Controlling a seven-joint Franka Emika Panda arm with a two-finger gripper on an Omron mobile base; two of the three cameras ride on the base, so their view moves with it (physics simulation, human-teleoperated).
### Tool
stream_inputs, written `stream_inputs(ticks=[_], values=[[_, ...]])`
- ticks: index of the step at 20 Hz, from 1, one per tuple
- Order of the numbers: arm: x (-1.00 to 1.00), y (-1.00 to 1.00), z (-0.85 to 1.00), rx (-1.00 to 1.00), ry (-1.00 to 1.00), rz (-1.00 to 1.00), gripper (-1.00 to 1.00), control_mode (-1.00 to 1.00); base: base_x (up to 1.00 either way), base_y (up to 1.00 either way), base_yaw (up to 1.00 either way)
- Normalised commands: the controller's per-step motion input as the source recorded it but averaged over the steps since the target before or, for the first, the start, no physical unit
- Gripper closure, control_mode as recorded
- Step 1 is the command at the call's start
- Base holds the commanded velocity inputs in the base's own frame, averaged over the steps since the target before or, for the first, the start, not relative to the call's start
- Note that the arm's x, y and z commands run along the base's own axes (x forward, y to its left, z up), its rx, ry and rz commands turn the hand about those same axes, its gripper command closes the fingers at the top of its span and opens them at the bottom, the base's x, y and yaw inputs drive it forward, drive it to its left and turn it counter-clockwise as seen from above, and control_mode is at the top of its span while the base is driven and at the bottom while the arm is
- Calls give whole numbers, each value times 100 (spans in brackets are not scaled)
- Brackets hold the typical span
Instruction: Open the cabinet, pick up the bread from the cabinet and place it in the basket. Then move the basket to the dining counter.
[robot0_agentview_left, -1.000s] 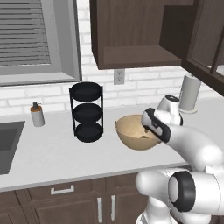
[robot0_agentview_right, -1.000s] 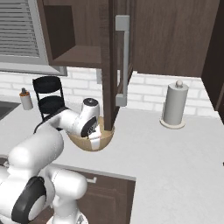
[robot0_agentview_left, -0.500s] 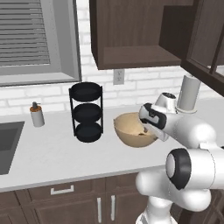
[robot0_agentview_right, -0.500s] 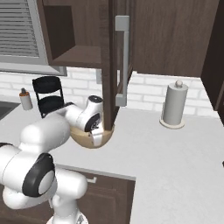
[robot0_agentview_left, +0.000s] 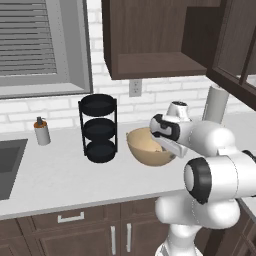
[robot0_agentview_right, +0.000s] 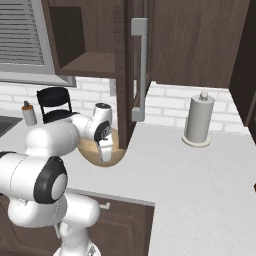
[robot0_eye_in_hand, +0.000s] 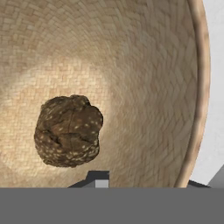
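1. On the grey-white tabletop (robot0_agentview_left: 60, 180), below the cabinet (robot0_agentview_left: 150, 40), whose door stands open and whose shelf looks bare, sits the tan basket (robot0_agentview_left: 145, 150); a black three-tier rack (robot0_agentview_left: 99, 128) stands just beside it, and a paper-towel roll (robot0_agentview_right: 198, 120) is well apart on the far side.
2. The bread (robot0_eye_in_hand: 68, 130), a dark, lumpy, speckled piece, lies loose on the woven floor of the basket, clear of its wall.
3. The fingers (robot0_eye_in_hand: 144, 183) straddle the basket's rim: one tip (robot0_eye_in_hand: 98, 179) shows inside the wall, the other outside it. They stand partly apart; whether they already press on the rim cannot be told, since the tips sit at the very edge of the hand view.
4. In the right base view the hand (robot0_agentview_right: 102, 135) points down at the near rim of the basket, just beside the open door with its metal bar handle (robot0_agentview_right: 140, 70).
5. Step in hand, as judged: the bread is placed, and the rim is being taken for the carry.
6. The next move calls for a firm pinch on the rim, a level lift so the bread does not roll out, and travel to the dining counter.
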Motion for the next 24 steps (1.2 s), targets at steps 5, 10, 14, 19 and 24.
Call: stream_inputs(ticks=[5, 10, 14, 19, 24], values=[[-55, 0, 19, 0, -14, -1, 100, -100, 0, 0, 0], [-75, 2, 43, 0, -41, -2, 100, -100, 0, 0, 0], [-69, 6, 75, 0, -19, -3, 100, -100, 0, 0, 0], [-74, 0, 91, -4, 1, -9, 100, -100, 0, 0, 0], [-70, 0, 61, -9, 4, -8, 100, -100, 0, 0, 0]])
